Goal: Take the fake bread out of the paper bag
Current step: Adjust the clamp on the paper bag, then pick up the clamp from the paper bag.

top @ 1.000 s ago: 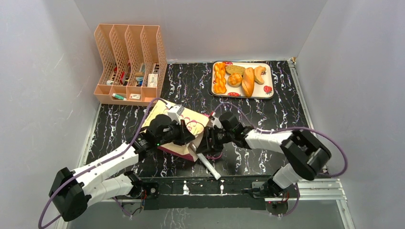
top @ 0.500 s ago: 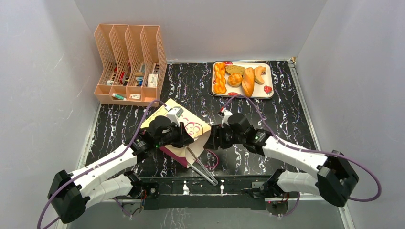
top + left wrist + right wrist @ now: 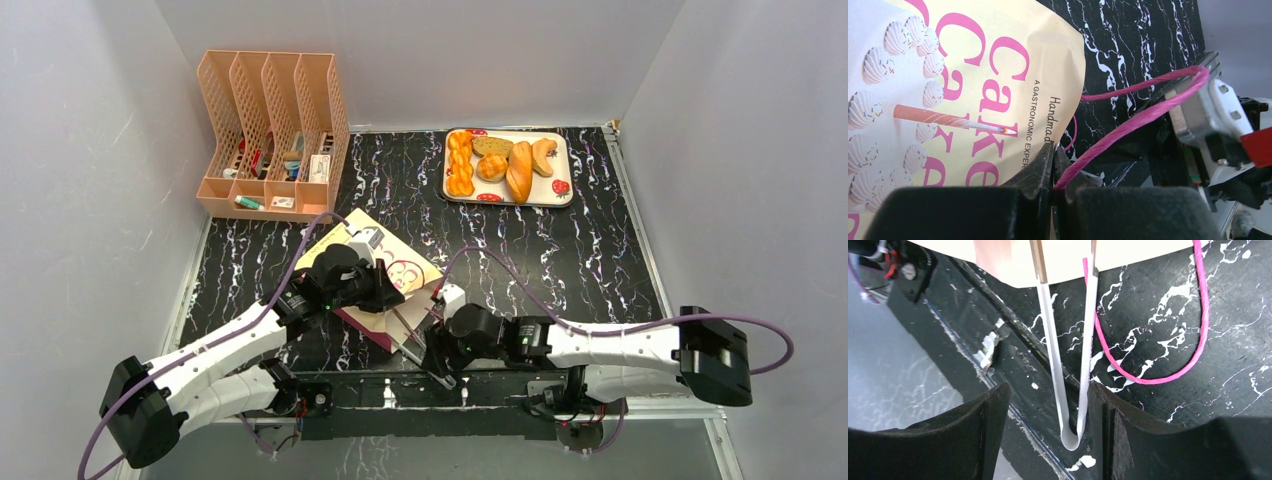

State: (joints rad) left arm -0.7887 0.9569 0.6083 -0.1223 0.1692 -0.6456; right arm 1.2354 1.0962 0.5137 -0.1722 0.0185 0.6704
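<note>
The fake bread point(image 3: 505, 165) lies on a tray point(image 3: 560, 190) at the tabletop's far edge, so the task seems barely begun. The left gripper point(image 3: 1053, 170) pinches the cord handle point(image 3: 1133, 125) of the flat paper bag point(image 3: 405, 265) near the near edge. The right gripper point(image 3: 1048, 395) has its jaws spread around tongs point(image 3: 1087, 340).

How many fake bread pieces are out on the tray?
5: braided loaf leftmost, brownish piece behind round bun, long loaf, small bun rightmost. The paper bag may hide more.
</note>
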